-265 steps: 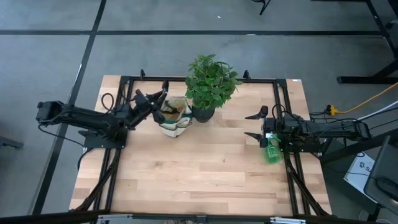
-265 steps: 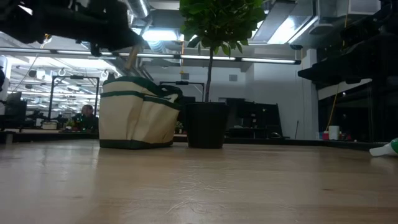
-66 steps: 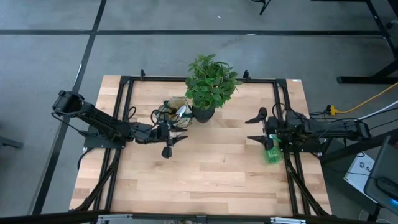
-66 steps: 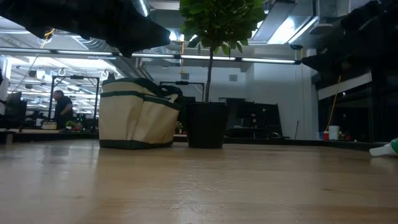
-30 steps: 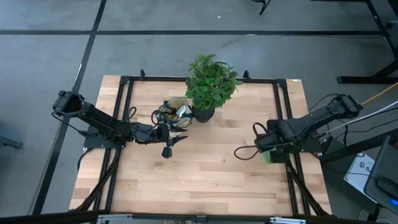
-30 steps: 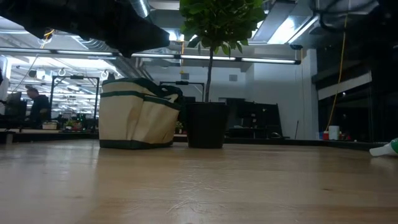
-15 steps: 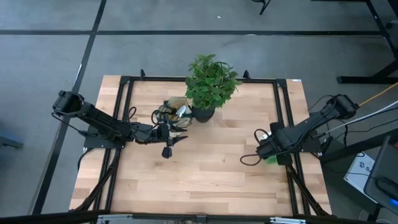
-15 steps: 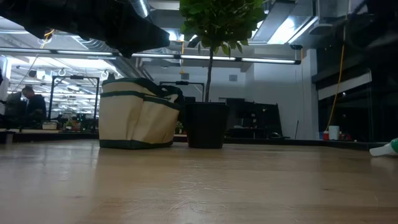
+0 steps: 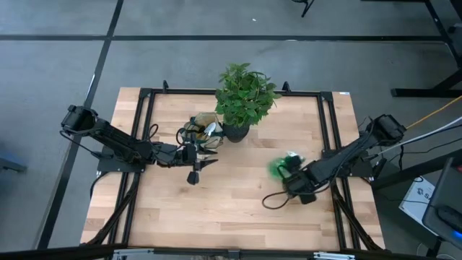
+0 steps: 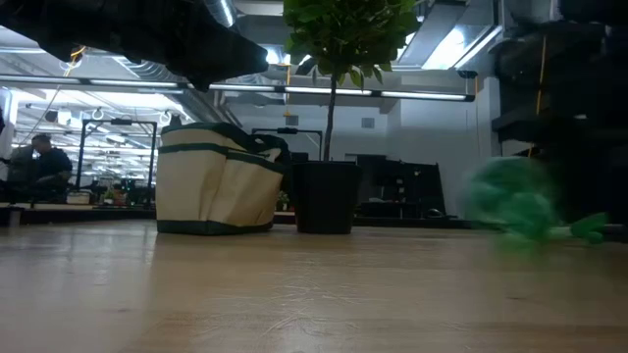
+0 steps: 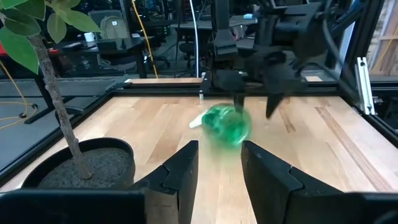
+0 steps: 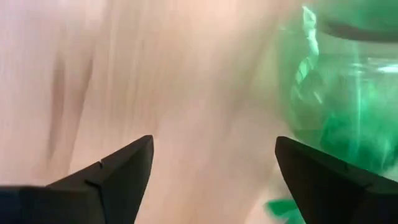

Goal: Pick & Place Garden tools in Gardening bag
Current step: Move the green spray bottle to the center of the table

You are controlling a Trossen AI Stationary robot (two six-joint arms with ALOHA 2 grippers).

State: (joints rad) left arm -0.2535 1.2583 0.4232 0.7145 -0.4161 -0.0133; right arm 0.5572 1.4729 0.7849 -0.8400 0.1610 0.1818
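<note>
The right gripper (image 9: pixel 280 189)'s 2 fingers (image 12: pixel 112 177) are spread wide and gripping nothing. The green spray bottle (image 9: pixel 283 167) is showing as a blur on the table (image 9: pixel 238 209), just beside this gripper, on the side nearer the potted plant (image 9: pixel 244 97). The left gripper (image 9: pixel 203 154) is hanging just in front of the gardening bag, its 2 fingers (image 11: pixel 180 177) parted a little with nothing between them. The gardening bag (image 9: pixel 201 130) is sitting right beside the plant's pot, with tools sticking out of it.

Spray bottle (image 9: pixel 281 167) translucent green, prob. blurred; bag (image 10: pixel 214 186) beige w/ dk green trim; pot (image 10: pixel 325 196) black.
</note>
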